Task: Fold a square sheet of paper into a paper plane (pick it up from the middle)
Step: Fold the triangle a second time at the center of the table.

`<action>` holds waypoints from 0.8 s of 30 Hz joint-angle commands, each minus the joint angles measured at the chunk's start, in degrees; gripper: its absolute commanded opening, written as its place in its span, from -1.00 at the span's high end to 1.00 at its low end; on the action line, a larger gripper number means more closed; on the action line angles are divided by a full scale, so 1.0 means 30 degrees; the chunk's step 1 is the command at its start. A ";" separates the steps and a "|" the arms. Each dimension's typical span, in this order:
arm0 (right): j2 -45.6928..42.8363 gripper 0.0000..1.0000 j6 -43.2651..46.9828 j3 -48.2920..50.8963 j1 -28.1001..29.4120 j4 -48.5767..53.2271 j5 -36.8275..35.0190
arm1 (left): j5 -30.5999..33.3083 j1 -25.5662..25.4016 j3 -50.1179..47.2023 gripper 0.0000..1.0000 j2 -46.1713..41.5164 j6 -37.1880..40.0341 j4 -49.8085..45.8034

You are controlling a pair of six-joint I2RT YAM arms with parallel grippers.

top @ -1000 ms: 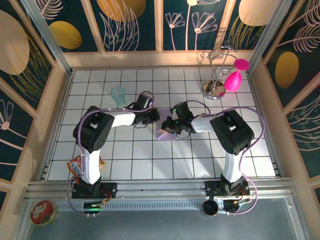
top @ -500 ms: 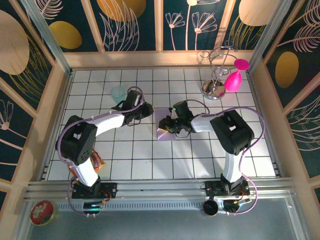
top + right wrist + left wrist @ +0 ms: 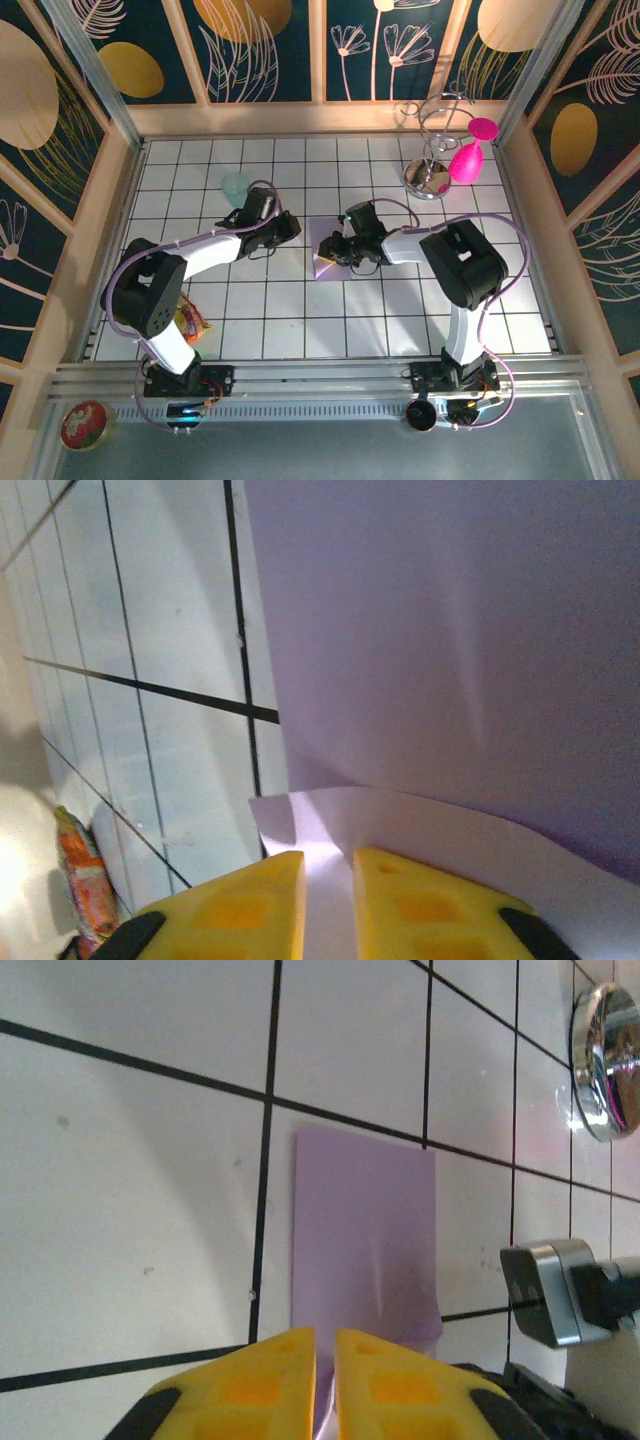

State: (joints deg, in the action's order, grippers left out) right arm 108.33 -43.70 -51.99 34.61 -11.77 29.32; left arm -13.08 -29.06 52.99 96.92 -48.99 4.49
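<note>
Right gripper (image 3: 328, 858) pinched on curled-up edge of lilac paper sheet (image 3: 450, 630); rest lies flat on white tiled table (image 3: 130, 1160). Left gripper (image 3: 324, 1335) nearly closed, empty, just left of sheet.

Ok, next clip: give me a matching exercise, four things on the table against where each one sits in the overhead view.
Things:
1. square sheet of paper
2. teal cup
3. pink bulb
4. orange snack packet

Places:
A. far right corner
B. near left edge
C. centre of the tiles
D. far side, left of centre

Pairs: 1-C, 2-D, 3-A, 4-B
</note>
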 commanded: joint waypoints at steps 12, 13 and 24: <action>0.1148 0.98 0.0389 -0.0015 0.0121 0.2048 -0.1426 | -0.1557 -0.1872 -0.0244 1.00 0.1604 -0.0442 0.0996; 0.1174 0.99 0.0361 -0.0040 0.0122 0.2048 -0.1424 | -0.1522 -0.1951 -0.0258 1.00 0.1754 -0.0443 0.0975; 0.1054 1.00 0.0156 0.0101 0.0099 0.1640 -0.1219 | -0.1369 -0.2098 0.0211 1.00 0.3147 -0.0493 0.0951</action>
State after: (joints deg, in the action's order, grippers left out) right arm 108.81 -43.44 -52.14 34.61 -10.94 28.40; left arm -16.69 -34.96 52.82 105.16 -49.69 6.83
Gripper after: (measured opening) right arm 0.050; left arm 0.043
